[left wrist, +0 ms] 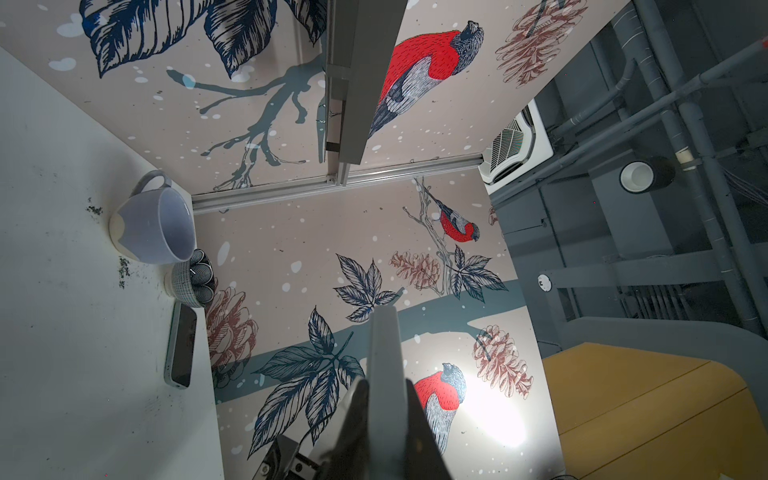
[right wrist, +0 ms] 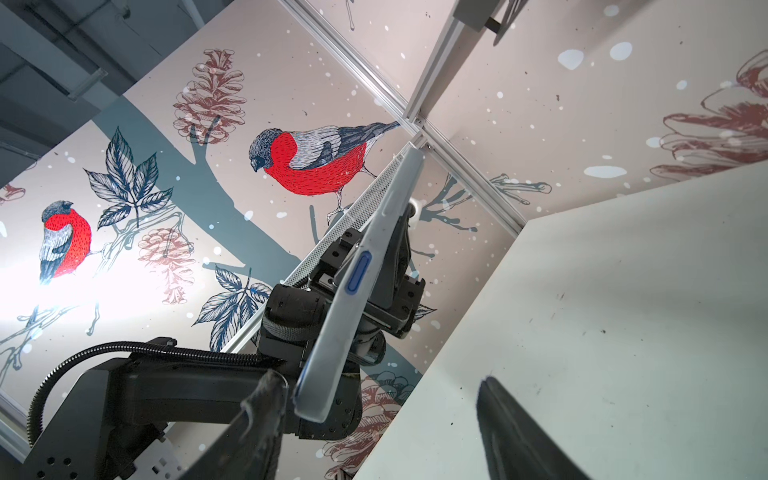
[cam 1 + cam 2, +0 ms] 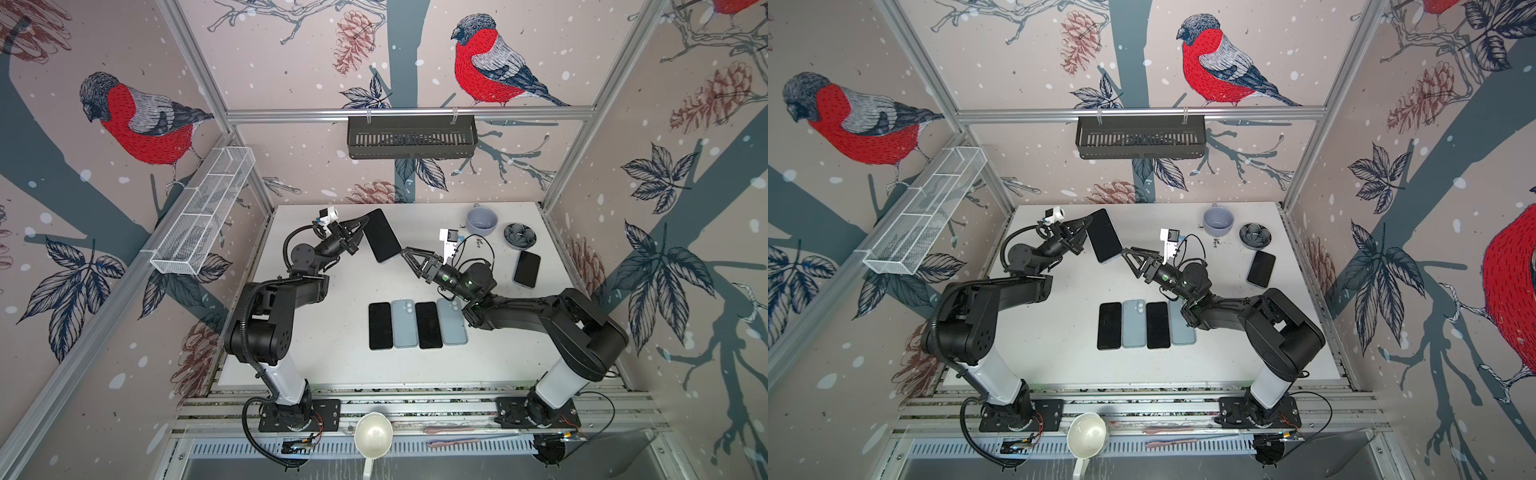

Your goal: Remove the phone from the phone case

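Observation:
A phone (image 3: 381,241) (image 3: 1104,241) with a black screen, inside a pale blue phone case (image 2: 365,266), is held tilted in the air above the back of the white table (image 3: 332,365). My left gripper (image 3: 360,232) (image 3: 1084,230) (image 1: 386,399) is shut on the case's long edge (image 1: 384,365). My right gripper (image 3: 405,257) (image 3: 1126,259) (image 2: 378,380) is open at the phone's lower end. In the right wrist view that end of the case sits between the two fingers, close to one finger (image 2: 266,399) and far from the other, with a small gap showing.
A row of two black-screened phones and two pale blue backs (image 3: 417,324) lies mid-table under my right arm. Another cased phone (image 3: 527,269), a mug (image 3: 482,220) and a small dark bowl (image 3: 518,236) are at the back right. A black basket (image 3: 411,137) hangs on the back wall.

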Controlling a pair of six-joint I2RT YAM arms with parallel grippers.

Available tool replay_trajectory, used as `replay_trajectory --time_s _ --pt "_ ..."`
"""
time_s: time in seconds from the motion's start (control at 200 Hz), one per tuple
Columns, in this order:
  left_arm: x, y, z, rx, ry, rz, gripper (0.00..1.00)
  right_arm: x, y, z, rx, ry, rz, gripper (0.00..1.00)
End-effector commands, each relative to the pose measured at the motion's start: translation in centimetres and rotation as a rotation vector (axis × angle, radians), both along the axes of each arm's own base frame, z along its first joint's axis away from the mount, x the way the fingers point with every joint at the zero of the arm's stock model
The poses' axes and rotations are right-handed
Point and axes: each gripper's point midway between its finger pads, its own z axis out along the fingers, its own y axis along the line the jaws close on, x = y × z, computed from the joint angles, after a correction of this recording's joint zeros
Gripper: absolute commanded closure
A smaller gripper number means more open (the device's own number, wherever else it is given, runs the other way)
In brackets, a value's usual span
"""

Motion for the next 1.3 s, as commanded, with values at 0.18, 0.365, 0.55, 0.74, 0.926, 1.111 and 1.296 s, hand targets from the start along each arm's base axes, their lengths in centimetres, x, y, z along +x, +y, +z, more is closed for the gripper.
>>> replay_trajectory --time_s 0.18,0.365,0.55,0.74,0.926,1.111,1.296 --pt "-2.0 0.8 3.5 -0.059 -0.154 -0.007 1.0 -0.2 0.5 0.8 0.047 -0.021 0.033 0.33" --pt "-2.2 1.2 4.1 -0.076 -0.172 -0.004 1.0 0.3 0.8 -0.2 0.048 0.005 0.035 0.37" --pt "-2.4 1.5 4.4 -0.094 -0.178 -0.003 1.0 0.7 1.3 -1.2 0.044 0.028 0.04 0.41" --pt "-2.7 1.3 5.1 -0.08 -0.212 -0.011 1.0 1.4 1.9 -1.3 0.035 0.031 0.049 0.41" --pt "-2.3 1.8 4.6 -0.081 -0.198 0.004 1.0 0.0 0.8 0.4 0.073 -0.025 0.061 0.35" --pt "-2.5 1.7 4.7 -0.067 -0.213 0.0 1.0 -1.8 -0.5 1.6 0.066 -0.075 0.075 0.33" --pt "-2.8 1.5 5.2 -0.051 -0.246 -0.007 1.0 -2.4 0.8 2.9 0.021 -0.129 0.125 0.35"
